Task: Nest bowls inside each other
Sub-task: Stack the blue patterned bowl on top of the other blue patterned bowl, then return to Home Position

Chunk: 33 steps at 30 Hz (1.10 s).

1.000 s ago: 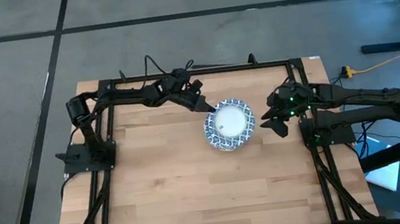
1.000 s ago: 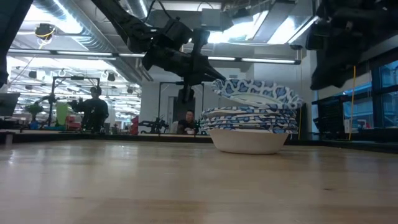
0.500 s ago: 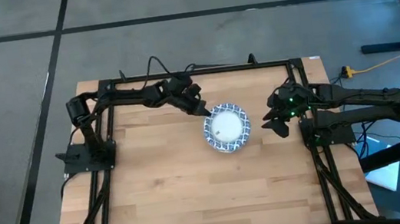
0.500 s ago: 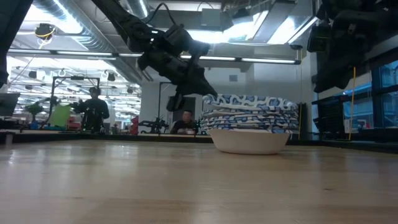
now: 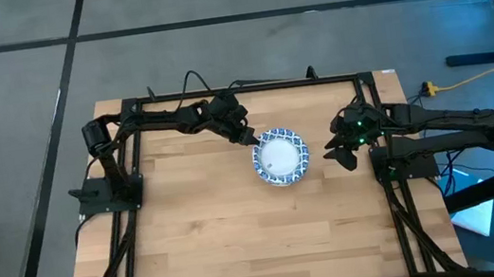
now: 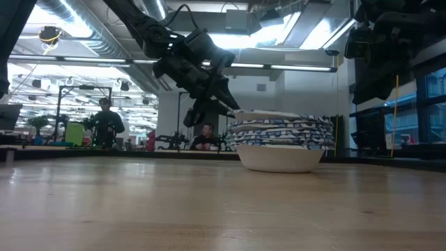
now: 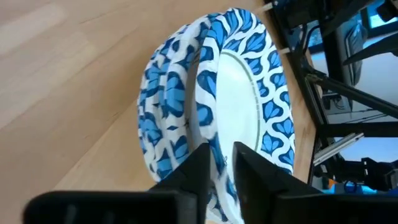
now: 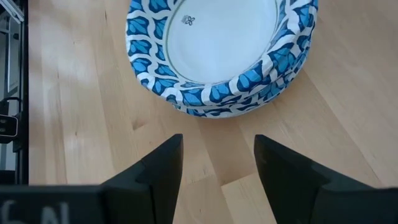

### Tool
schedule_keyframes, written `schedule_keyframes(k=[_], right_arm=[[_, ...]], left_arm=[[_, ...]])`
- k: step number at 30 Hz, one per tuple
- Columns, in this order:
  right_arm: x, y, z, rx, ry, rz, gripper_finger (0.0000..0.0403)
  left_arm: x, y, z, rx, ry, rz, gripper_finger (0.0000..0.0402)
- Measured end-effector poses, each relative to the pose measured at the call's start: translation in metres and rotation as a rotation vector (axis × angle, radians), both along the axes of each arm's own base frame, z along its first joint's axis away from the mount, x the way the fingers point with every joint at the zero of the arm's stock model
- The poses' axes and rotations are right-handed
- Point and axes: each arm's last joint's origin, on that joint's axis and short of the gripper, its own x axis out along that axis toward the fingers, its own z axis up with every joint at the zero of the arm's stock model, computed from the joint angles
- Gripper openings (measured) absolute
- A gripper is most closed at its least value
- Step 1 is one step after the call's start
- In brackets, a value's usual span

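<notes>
A stack of bowls (image 6: 281,143) sits on the table (image 6: 174,202), the left gripper (image 6: 230,108) at its top rim.

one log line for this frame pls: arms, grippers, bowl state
left gripper: opening at rim of top bowl, seated level | bowl stack: nested on table | right gripper: open, beside stack, idle

The bowls (image 5: 280,157) stand nested in one stack on the bench (image 5: 203,240), toward its far side and a little right of its middle. Each is round and shallow, white inside, with a blue-and-white patterned rim band. From table height the stack (image 6: 280,143) sits level, the rims layered closely above a plain white base. The top bowl (image 7: 239,112) lies seated in the others, its inside bare.
</notes>
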Motion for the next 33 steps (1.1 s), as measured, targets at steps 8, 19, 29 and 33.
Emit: schedule_keyframes(k=[8, 19, 29, 33], right_arm=[[0.000, 0.000, 0.000, -0.020, -0.001, 0.021, 0.0198], [-0.002, 0.000, -0.001, -0.028, 0.018, 0.036, 0.0198], [0.001, 0.000, 0.002, -0.062, -0.033, 0.050, 0.0198], [0.003, -0.002, 0.013, -0.148, -0.145, 0.029, 0.0198]], left_arm=[[0.000, 0.000, 0.000, 0.021, -0.003, -0.018, 0.0134], [-0.003, 0.019, 0.012, 0.265, -0.074, 0.072, 0.0159], [-0.039, 0.011, 0.114, 0.717, -0.366, 0.084, 0.0160], [-0.057, -0.006, 0.143, 0.799, -0.425, 0.050, 0.0160]])
